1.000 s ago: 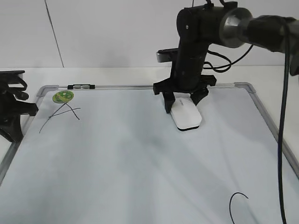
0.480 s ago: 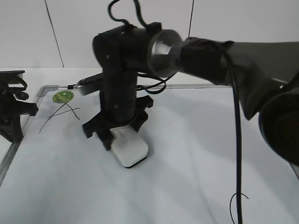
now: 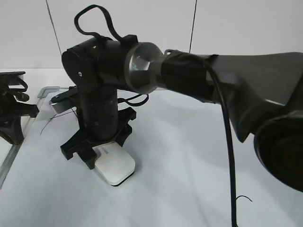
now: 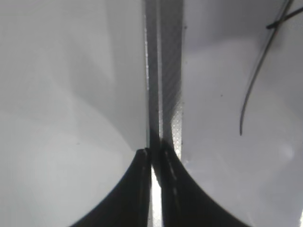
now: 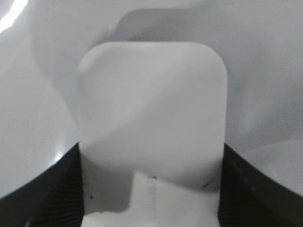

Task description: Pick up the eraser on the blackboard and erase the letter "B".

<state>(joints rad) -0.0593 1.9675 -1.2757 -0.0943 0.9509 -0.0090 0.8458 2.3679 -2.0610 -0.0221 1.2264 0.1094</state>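
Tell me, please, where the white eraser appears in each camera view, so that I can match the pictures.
Exterior view: the eraser lies low and left of centre on the blackboard, gripped at its far end by the right gripper.
Left wrist view: not in it; only the board's frame and a pen stroke show.
Right wrist view: the eraser fills the centre, between the two dark fingers.
Shared landmark: the pale blackboard surface.

No print, brand, number or sign can be read anywhere. The blackboard [image 3: 189, 189] carries hand-drawn black marker strokes: a few crossing lines at the far left [image 3: 57, 118], mostly hidden behind the arm, and a short curved stroke at the near right [image 3: 244, 197]. Neither reads as a clear letter.
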